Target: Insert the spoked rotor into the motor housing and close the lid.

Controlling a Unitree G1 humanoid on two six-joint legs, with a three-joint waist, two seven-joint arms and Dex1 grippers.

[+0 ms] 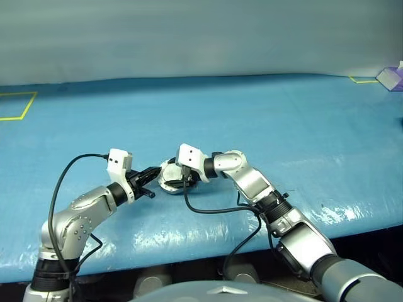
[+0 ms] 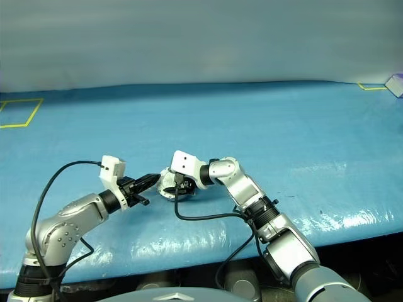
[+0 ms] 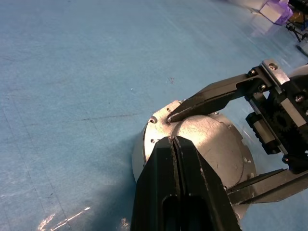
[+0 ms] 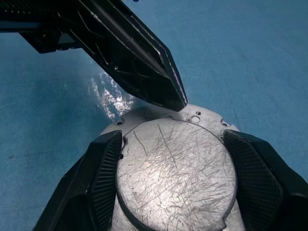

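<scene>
Lid (image 4: 175,175) between right end effector (image 4: 175,187) fingers.

Left pincer (image 1: 150,182) closed, tip at grey lid (image 1: 169,177); right pincer (image 1: 181,183) straddles lid.

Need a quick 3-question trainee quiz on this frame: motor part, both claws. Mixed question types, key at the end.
1. True or false: the left claw is wide open around the lid.
2. Which claw straddles the round grey assembly, one finger on each side? A) left B) right C) neither
3. Fill in: the face of the lid turned toward the right wrist camera is plain, scratched ____ with a raised circle.

Key
1. False. Its fingers are shut together, tip at the rim of the lid.
2. B. The right claw has a finger on either side, on the blue table.
3. Grey. No copper windings show, so the lid appears to sit on the motor housing.
</scene>
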